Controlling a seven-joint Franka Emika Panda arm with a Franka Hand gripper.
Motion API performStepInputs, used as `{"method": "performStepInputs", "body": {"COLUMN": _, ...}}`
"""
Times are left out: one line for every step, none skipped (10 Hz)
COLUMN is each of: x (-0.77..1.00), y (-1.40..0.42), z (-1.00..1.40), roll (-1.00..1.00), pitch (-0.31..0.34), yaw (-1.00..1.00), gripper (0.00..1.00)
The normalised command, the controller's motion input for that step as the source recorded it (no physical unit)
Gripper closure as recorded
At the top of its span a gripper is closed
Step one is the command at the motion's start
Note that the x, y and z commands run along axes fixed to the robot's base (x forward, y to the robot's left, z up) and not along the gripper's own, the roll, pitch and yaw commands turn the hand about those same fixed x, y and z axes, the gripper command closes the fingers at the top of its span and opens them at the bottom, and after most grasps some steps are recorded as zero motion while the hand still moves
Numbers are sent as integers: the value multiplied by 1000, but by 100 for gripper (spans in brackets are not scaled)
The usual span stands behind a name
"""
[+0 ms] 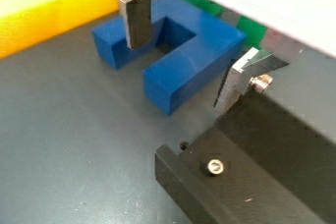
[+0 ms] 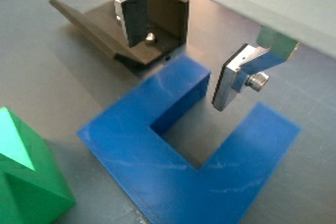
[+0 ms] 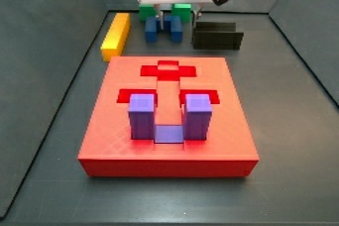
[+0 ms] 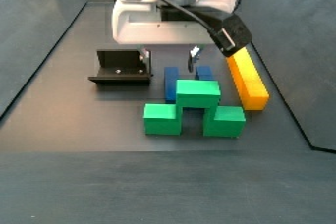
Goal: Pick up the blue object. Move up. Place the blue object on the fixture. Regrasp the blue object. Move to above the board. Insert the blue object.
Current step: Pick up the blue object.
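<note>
Pincer (image 1: 184, 56) stood released, low over the blue block (image 1: 171, 53), fingers spread and nothing yet clamped between them. You could see in both wrist views that one finger (image 1: 132, 22) hung in the block's slot between the two legs, and the other finger (image 1: 237, 81) sat just outside the nearer leg, so that one leg lay between the pads. Blue block (image 2: 197, 149) rested flat on the floor at the far end, just beside the yellow bar (image 1: 53, 17), with the green block (image 4: 195, 105) near it and the fixture (image 4: 121, 68) close alongside. Its legs ran lengthwise across the closing direction, which looked right for a pinch on that leg. Judged step: pick-up, grasp not yet made. Red board (image 3: 169, 111) lay well apart, carrying a purple block (image 3: 166, 116).
</note>
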Motion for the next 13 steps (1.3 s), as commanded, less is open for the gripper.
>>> {"method": "performStepInputs", "body": {"x": 0, "y": 0, "z": -323, "roll": -83, "pitch": -27, "yaw": 0, "gripper": 0}}
{"method": "performStepInputs", "body": {"x": 0, "y": 0, "z": -109, "roll": -119, "pitch": -4, "yaw": 0, "gripper": 0}}
{"method": "performStepInputs", "body": {"x": 0, "y": 0, "z": 23, "roll": -143, "pitch": -3, "yaw": 0, "gripper": 0}}
{"method": "performStepInputs", "body": {"x": 0, "y": -29, "z": 46, "roll": -110, "pitch": -1, "yaw": 0, "gripper": 0}}
{"method": "performStepInputs", "body": {"x": -9, "y": -6, "z": 0, "roll": -116, "pitch": -11, "yaw": 0, "gripper": 0}}
{"method": "performStepInputs", "body": {"x": -74, "y": -37, "z": 0, "roll": -114, "pitch": -26, "yaw": 0, "gripper": 0}}
{"method": "performStepInputs", "body": {"x": -100, "y": -49, "z": 0, "roll": -121, "pitch": -37, "yaw": 0, "gripper": 0}}
{"method": "performStepInputs", "body": {"x": -114, "y": -31, "z": -20, "roll": -107, "pitch": -40, "yaw": 0, "gripper": 0}}
{"method": "performStepInputs", "body": {"x": -126, "y": 0, "z": -94, "roll": -86, "pitch": -36, "yaw": 0, "gripper": 0}}
{"method": "performStepInputs", "body": {"x": -120, "y": 0, "z": -126, "roll": -84, "pitch": -33, "yaw": 0, "gripper": 0}}
{"method": "performStepInputs", "body": {"x": -100, "y": 0, "z": -163, "roll": -79, "pitch": -23, "yaw": 0, "gripper": 0}}
{"method": "performStepInputs", "body": {"x": -80, "y": 0, "z": -171, "roll": -74, "pitch": -19, "yaw": 0, "gripper": 0}}
{"method": "performStepInputs", "body": {"x": -57, "y": -17, "z": -31, "roll": 0, "pitch": -7, "yaw": 0, "gripper": 0}}
